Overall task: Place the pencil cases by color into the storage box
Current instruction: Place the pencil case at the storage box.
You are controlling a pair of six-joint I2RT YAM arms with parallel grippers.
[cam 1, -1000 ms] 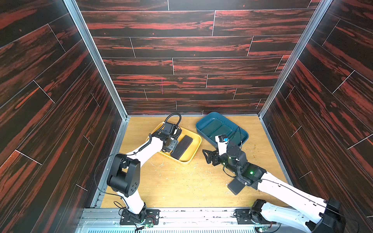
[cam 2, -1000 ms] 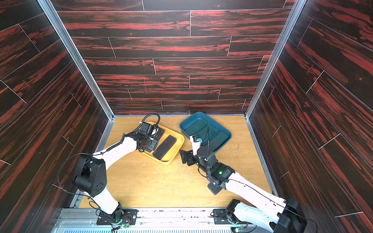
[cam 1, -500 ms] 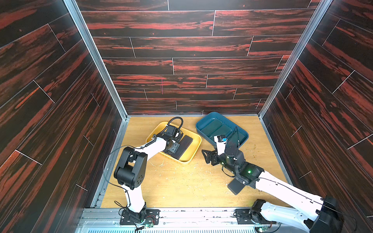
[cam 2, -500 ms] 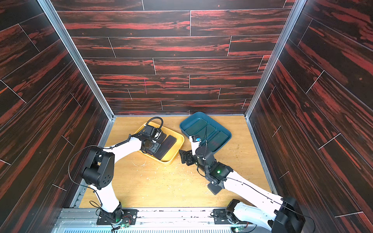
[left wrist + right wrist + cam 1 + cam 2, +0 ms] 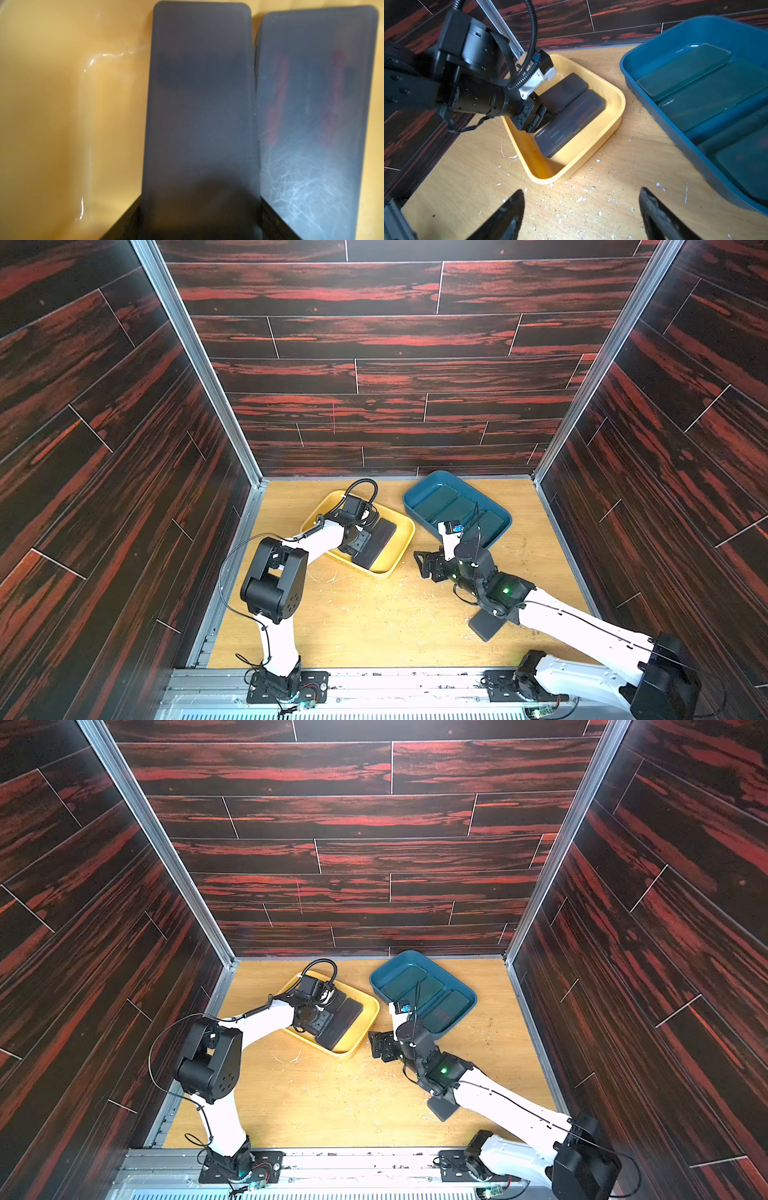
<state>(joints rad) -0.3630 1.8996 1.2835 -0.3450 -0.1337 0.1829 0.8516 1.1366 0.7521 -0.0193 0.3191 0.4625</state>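
My left gripper (image 5: pixel 540 117) is shut on one end of a black pencil case (image 5: pixel 199 99), held low inside the yellow tray (image 5: pixel 614 124). A second black pencil case (image 5: pixel 571 124) with a pale logo lies flat right beside it. In both top views the left gripper (image 5: pixel 360 542) sits over the tray's middle. Three dark green pencil cases (image 5: pixel 455 512) lie side by side in the blue tray (image 5: pixel 419 489). My right gripper (image 5: pixel 581 195) hangs open over bare table between the trays, holding nothing. Another black pencil case (image 5: pixel 485 624) lies on the table, half under my right arm.
Dark red plank walls close in the wooden table (image 5: pixel 374 622) on three sides, and a metal rail (image 5: pixel 374 680) runs along the front. White crumbs are scattered on the table near the yellow tray. The left arm's elbow (image 5: pixel 274 580) stands high at the left.
My left gripper has lowered its black case inside the yellow tray, up against the lying case; the left elbow swung right. The right arm has barely moved.
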